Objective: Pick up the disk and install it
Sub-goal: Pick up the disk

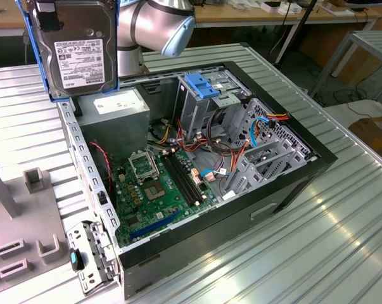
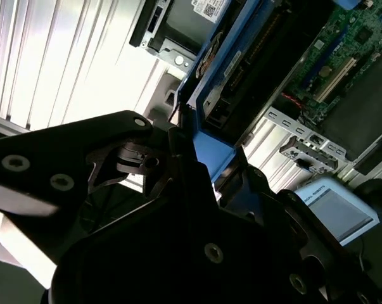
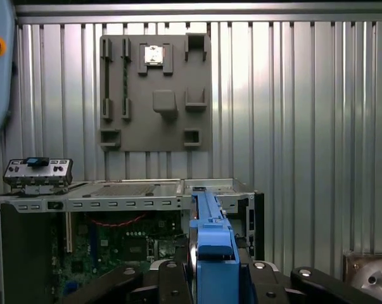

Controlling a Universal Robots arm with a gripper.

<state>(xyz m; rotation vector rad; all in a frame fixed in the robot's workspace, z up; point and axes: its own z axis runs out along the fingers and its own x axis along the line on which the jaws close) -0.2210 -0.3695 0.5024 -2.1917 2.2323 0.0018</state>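
The disk (image 1: 76, 54) hangs in the air at the exterior view's upper left, above the rear corner of the open computer case (image 1: 292, 171). Its white label faces the camera and blue rails frame its sides. My gripper (image 1: 45, 14) is shut on its top edge. In the first wrist view the disk (image 3: 210, 244) is edge-on, a blue rail clamped between the black fingers (image 3: 168, 278), with the case below it. The second wrist view has the blue rail of the disk (image 2: 219, 82) running out from my gripper (image 2: 194, 149).
Inside the case are a metal drive cage with a blue top (image 1: 203, 85), a grey power-supply box (image 1: 111, 104), a green motherboard (image 1: 159, 183) and loose cables. A grey fixture plate (image 1: 16, 247) lies on the ribbed metal table at the exterior view's left. The arm's elbow (image 1: 159, 22) stands behind the case.
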